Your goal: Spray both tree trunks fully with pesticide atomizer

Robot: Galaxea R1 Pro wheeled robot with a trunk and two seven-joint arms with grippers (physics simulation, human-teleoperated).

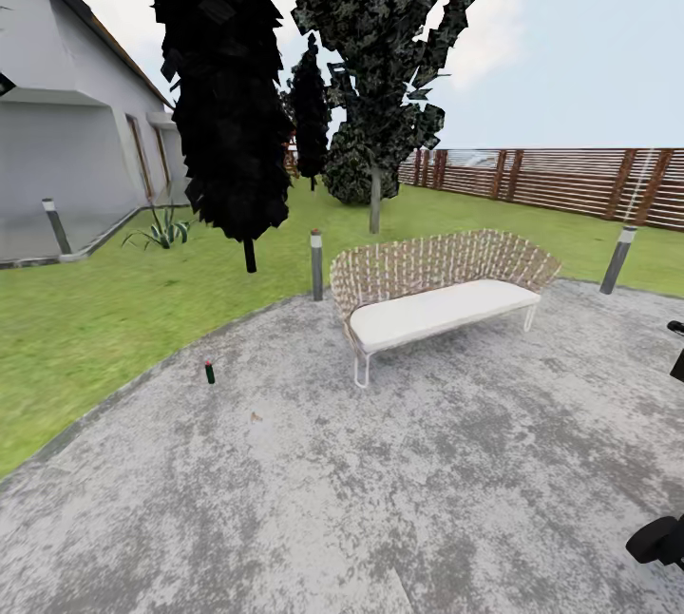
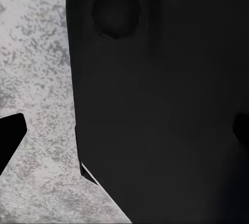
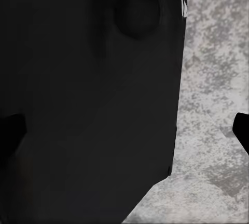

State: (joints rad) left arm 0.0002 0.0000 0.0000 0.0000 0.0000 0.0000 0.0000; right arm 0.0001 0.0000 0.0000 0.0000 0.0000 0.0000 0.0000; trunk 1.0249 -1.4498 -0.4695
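Observation:
The pesticide atomizer (image 1: 209, 372), a tiny dark green bottle with a red top, stands upright on the grey speckled floor (image 1: 380, 481) near its curved left edge, well ahead of me. The garden lawn (image 1: 85, 319) lies beyond that edge. The trees are in view. In the left wrist view my left gripper (image 2: 124, 135) is open, with one dark fingertip (image 2: 10, 141) at each side of the picture and nothing between them. My right gripper (image 3: 124, 130) is open the same way, its fingertips (image 3: 241, 130) wide apart. Both hang over the paving, far from the bottle.
A woven bench (image 1: 437, 296) with a white cushion stands on the paving, right of the bottle. Grey bollards (image 1: 316, 264) (image 1: 618, 259) (image 1: 55, 224) mark the paving's edge. Dark conifers (image 1: 228, 120) and a thin-trunked tree (image 1: 375, 201) rise behind. A slat fence (image 1: 570, 179) and a house (image 1: 66, 148) bound the lawn.

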